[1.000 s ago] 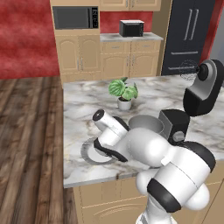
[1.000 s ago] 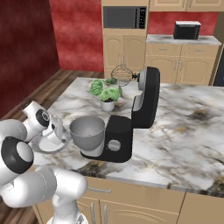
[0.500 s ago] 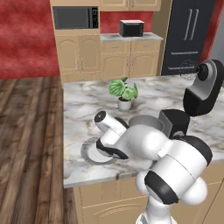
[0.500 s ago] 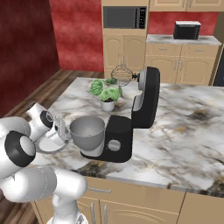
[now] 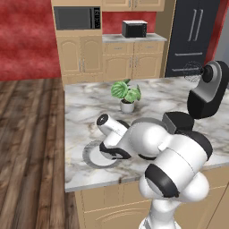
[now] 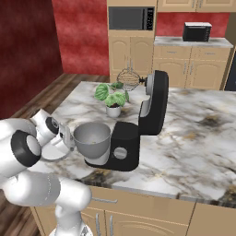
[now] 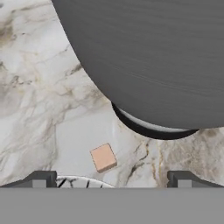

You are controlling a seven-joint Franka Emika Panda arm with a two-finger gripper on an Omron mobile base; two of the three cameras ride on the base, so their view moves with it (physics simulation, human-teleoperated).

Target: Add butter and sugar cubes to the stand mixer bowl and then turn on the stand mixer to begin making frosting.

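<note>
In the left base view, the white arm bent low over the marble counter (image 5: 89, 107) at the frame's centre, its wrist above a grey-rimmed plate (image 5: 89, 156) at lower left. A potted plant (image 5: 126, 95) stood behind it, and the black stand mixer (image 5: 206, 91) sat at right with its head tilted back.

In the right base view, the pincer (image 6: 68, 139) hung at left of centre, just beside the grey metal bowl (image 6: 92, 138), which was seated on the mixer's base. The whisk (image 6: 128, 79) showed under the raised head, above centre.

In the hand view, the bowl's dark wall (image 7: 153, 57) took up the upper right. A single tan sugar cube (image 7: 103, 157) lay on the counter below centre, apart from the bowl, roughly between the two widely parted fingertips (image 7: 40, 179), which gripped nothing. The butter could not be made out.

The sugar step appeared under way: next, the pincer likely had to drop straight down, centre on the cube and pinch gently, since so small a piece could skid aside.
</note>
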